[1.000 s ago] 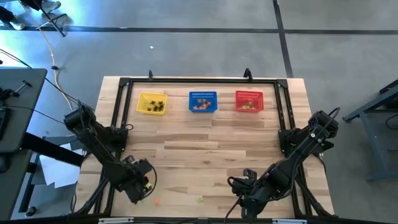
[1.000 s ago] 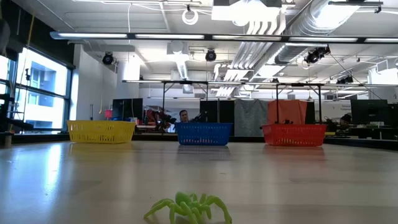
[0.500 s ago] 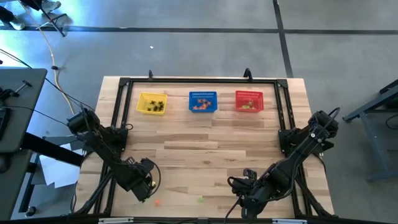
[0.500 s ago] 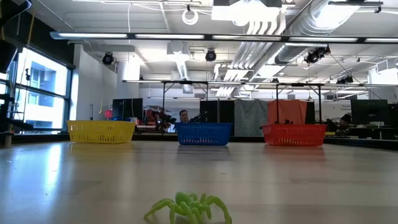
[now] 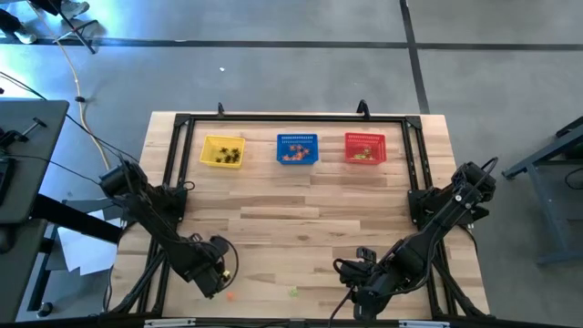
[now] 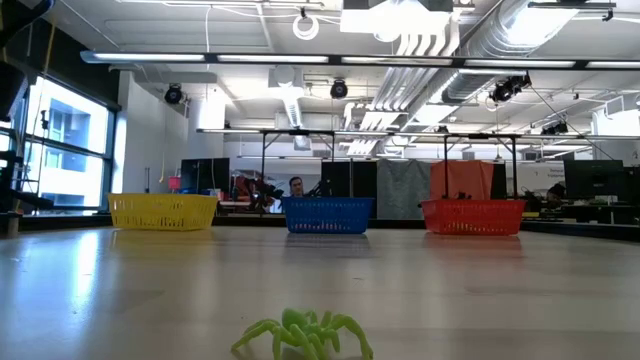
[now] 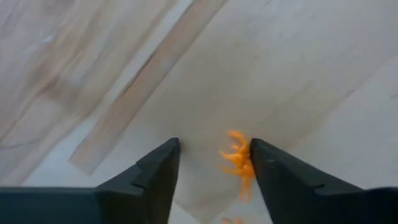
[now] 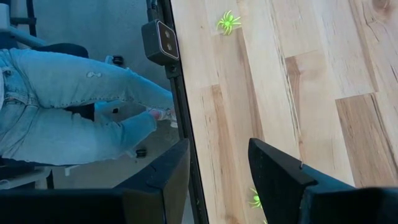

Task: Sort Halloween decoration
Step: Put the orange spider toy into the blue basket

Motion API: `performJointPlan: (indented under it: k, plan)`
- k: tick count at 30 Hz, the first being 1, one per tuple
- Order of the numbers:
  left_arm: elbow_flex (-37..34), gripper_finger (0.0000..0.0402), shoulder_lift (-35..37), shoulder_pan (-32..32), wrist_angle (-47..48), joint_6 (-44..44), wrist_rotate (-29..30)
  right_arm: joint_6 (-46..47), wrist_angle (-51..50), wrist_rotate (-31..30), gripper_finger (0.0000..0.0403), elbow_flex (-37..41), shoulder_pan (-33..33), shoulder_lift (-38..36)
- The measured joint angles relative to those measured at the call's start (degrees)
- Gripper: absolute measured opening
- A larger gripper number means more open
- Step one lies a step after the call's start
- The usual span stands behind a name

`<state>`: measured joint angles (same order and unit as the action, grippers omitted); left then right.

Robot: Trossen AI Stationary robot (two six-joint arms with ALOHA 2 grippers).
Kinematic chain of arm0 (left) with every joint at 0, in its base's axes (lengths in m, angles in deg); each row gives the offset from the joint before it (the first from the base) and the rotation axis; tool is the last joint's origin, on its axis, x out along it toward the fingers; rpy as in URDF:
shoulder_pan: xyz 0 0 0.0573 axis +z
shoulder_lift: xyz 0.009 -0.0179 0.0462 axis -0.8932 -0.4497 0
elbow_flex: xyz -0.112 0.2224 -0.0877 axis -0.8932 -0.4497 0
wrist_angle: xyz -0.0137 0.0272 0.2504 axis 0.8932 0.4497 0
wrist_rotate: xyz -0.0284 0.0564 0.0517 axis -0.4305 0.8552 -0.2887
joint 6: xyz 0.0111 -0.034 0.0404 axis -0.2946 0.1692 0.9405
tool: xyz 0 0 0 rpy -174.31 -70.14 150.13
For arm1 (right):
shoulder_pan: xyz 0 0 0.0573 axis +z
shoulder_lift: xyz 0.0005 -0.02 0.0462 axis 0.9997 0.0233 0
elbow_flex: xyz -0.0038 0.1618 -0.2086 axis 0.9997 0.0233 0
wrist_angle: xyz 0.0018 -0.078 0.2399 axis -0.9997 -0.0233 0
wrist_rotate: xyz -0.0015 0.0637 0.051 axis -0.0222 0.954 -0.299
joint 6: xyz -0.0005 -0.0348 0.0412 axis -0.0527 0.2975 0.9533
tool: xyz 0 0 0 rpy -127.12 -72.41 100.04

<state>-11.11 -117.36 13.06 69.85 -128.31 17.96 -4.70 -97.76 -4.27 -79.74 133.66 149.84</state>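
A tiny orange trinket [image 7: 239, 163] lies on the wooden table between the fingers of my open left gripper [image 7: 214, 149], close against one finger. That gripper [image 5: 219, 278] points down near the table's front left. The high view shows an orange trinket [image 5: 230, 295] just beside it. A light green spider trinket [image 5: 293, 292] lies by the front edge, large in the low view [image 6: 305, 333]. My right gripper [image 8: 219, 149] hangs open above the front right [image 5: 364, 290], with nothing between its fingers. My left gripper comes from above, pointing down, its fingers on either side of the orange trinket's body [image 7: 236, 158], which lies on the table. The trinket's legs reach up to one finger [image 7: 264, 168]; whether that finger touches them I cannot tell.
Yellow [image 5: 222, 151], blue [image 5: 297, 148] and red [image 5: 364, 148] mesh baskets stand in a row at the far side, each with trinkets inside. A second green trinket [image 8: 255, 199] lies under my right gripper. A person's legs [image 8: 74, 106] stand beyond the near edge.
My left gripper has sunk a little and shifted toward the table's front edge, toward the orange trinket, staying open. The trinkets have not moved.
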Motion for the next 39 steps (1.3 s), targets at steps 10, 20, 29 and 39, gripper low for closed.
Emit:
performJointPlan:
  k: [10,20,29,39]
  plan:
    - [0.00,0.0026,-0.70,-0.02,-1.07,1.66,0.00,0.00,0.00,0.00,0.0160,0.00,0.00,0.00]
    - [-0.11,0.0003,-0.67,0.00,-1.12,2.45,-0.37,0.00,0.01,0.01,0.0160,0.00,0.00,0.00]
    - [1.47,0.0005,-0.89,0.00,-1.16,2.49,0.51,0.00,-0.01,0.01,0.0160,0.00,0.00,0.00]
    - [2.08,0.0083,-0.89,0.75,-0.83,-5.04,1.46,0.00,-0.01,0.01,0.0160,0.00,0.00,0.00]
